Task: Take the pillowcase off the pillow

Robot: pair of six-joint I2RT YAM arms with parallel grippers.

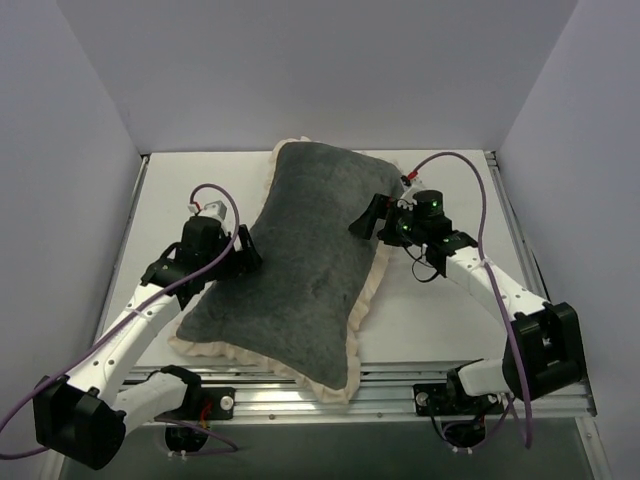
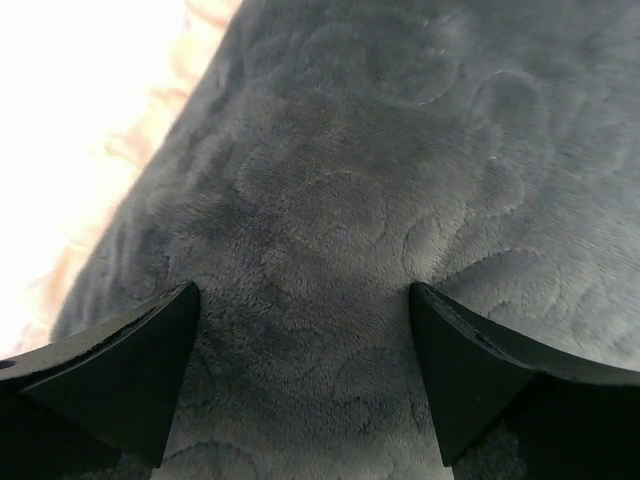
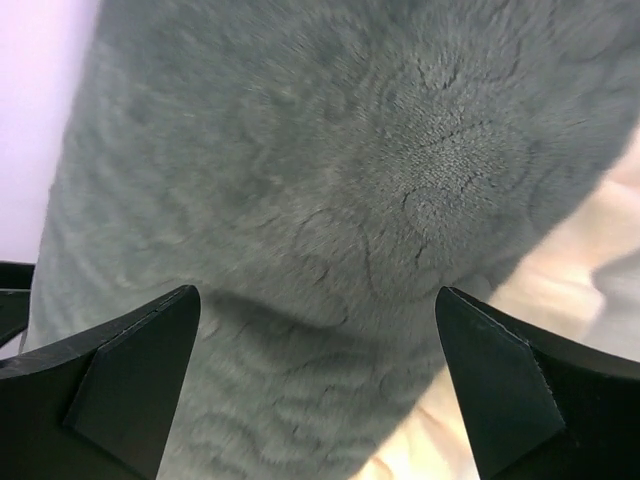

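Observation:
The pillowcase [image 1: 305, 255], dark grey-green velvet with a cream frill edge [image 1: 355, 345], lies plump and diagonal on the table. The pillow is hidden inside it. My left gripper [image 1: 245, 250] is open at the case's left side, jaws spread over the velvet [image 2: 320, 230]. My right gripper [image 1: 368, 218] is open at the case's right side, jaws spread over the velvet [image 3: 330, 220] close to the frill [image 3: 560, 270]. Neither holds fabric.
The white table [image 1: 440, 310] carries the pillowcase. White walls stand on three sides. The table's metal front rail [image 1: 400, 385] runs along the near edge between the arm bases. The near frill corner overhangs that rail.

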